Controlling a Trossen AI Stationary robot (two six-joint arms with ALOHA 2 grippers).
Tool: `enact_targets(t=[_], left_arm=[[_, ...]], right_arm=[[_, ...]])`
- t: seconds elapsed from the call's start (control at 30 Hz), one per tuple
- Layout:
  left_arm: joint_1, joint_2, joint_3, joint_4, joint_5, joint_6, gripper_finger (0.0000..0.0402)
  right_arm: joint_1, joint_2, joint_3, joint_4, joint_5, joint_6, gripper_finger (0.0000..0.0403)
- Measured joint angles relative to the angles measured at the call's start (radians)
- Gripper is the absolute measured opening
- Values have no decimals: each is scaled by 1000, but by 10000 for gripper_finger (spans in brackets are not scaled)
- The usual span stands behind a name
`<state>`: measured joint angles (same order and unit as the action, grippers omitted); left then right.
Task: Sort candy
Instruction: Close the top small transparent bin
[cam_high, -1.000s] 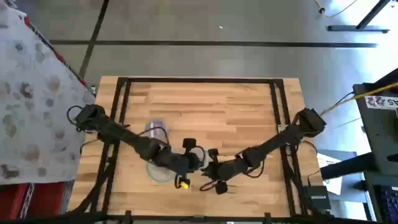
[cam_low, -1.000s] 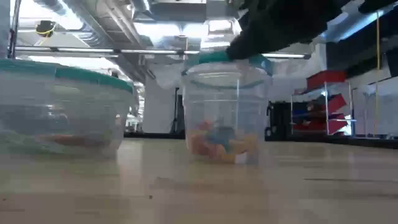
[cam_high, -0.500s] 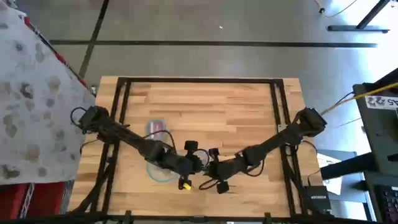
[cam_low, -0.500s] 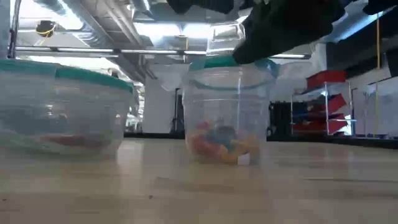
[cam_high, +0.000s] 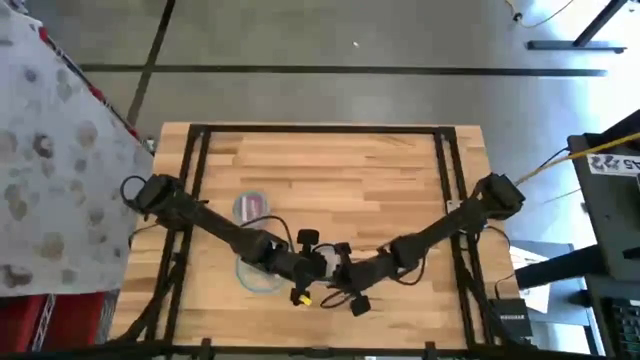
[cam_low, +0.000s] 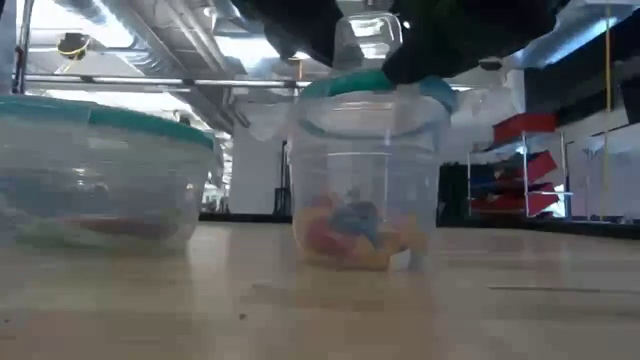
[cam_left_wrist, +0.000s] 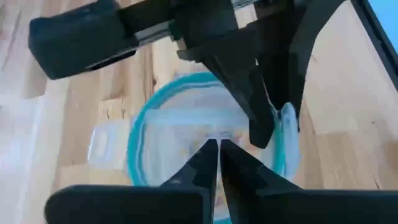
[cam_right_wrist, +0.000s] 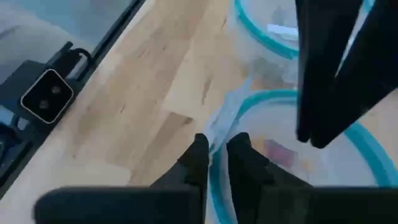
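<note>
The right hand has its 2 dark fingers nearly together, pinching the edge of a thin clear tab that juts from the teal rim of a clear tub. Inside the tub lies blurred candy, pinkish and pale. A second teal-rimmed bowl sits just beyond it on the wooden tabletop. The other arm's dark hand hangs over the tub. A dark frame bar borders the tabletop, with a black bracket beside it.

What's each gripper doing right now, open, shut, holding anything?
Left gripper: shut, over the round clear teal-rimmed container; nothing visibly held.
Right gripper: shut on the clear plastic lid tab at that container's rim.
</note>
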<state>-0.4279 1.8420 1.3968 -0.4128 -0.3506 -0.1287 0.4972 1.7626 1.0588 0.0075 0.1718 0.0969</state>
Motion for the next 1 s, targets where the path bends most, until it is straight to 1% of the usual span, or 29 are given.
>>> enact_targets(t=[0.07, 0.27, 0.43, 0.7, 1.0], left_arm=[[-2, 0, 0, 1, -5, -1, 3], [-4, 0, 0, -1, -11, -2, 3], [-6, 0, 0, -1, -11, -15, 3], [-24, 0, 0, -3, -11, -40, 3], [-24, 54, 3, -15, 5, -73, 3]], right_arm=[[4, 0, 0, 12, 20, 1, 28], [7, 0, 0, 37, 21, 1, 28], [7, 0, 0, 19, -7, 3, 28], [7, 24, 2, 24, -14, 6, 28], [7, 40, 4, 32, -34, 20, 28]])
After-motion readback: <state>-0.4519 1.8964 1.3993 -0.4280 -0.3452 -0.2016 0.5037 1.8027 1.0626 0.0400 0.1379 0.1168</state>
